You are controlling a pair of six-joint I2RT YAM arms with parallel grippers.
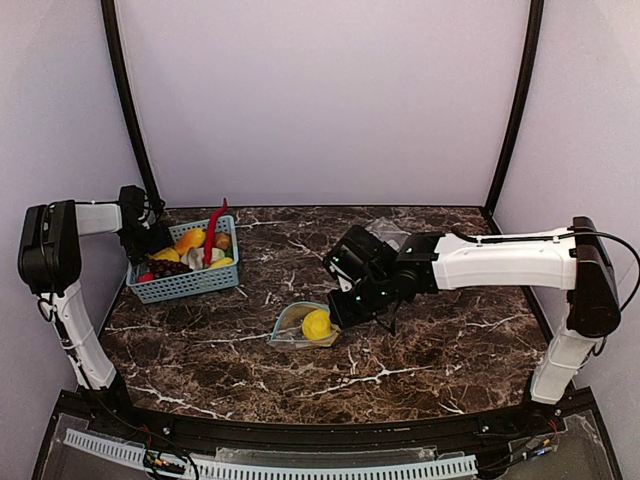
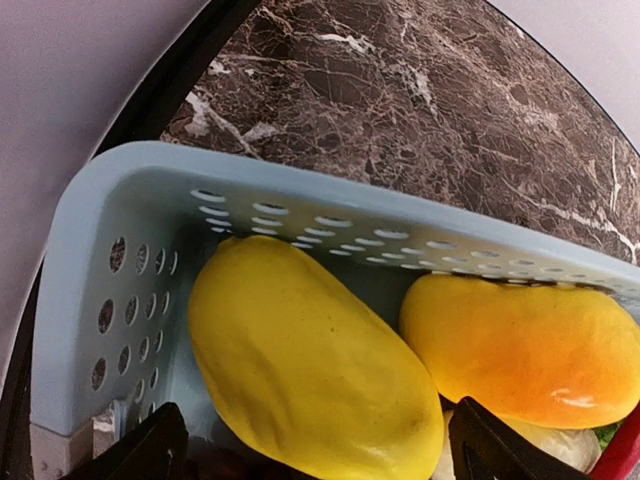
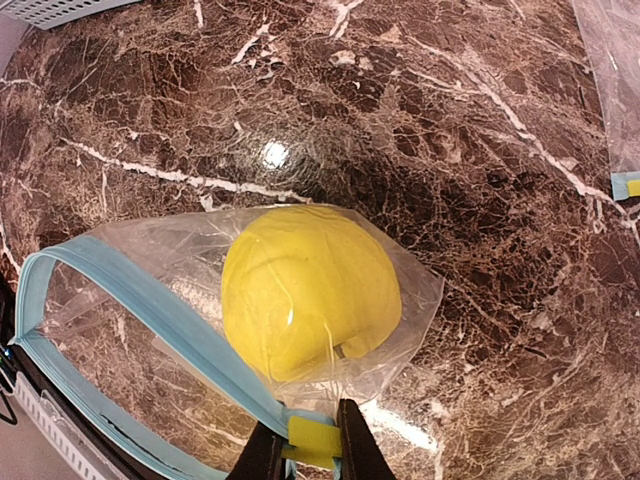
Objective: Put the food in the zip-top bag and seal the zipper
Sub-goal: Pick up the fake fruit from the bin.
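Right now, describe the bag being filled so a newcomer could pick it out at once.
On the dark marble table, look near the middle, at the tip of the right gripper. The zip-top bag lies there, pinched at its corner, teal-edged mouth open. Unlike the other clear bag lying at the back, it holds a yellow lemon.

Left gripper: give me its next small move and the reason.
Probably lower and close on the yellow fruit in the basket: the open left gripper hangs right over it, while the right gripper pinches the bag by its edge, mouth open, one lemon already inside.
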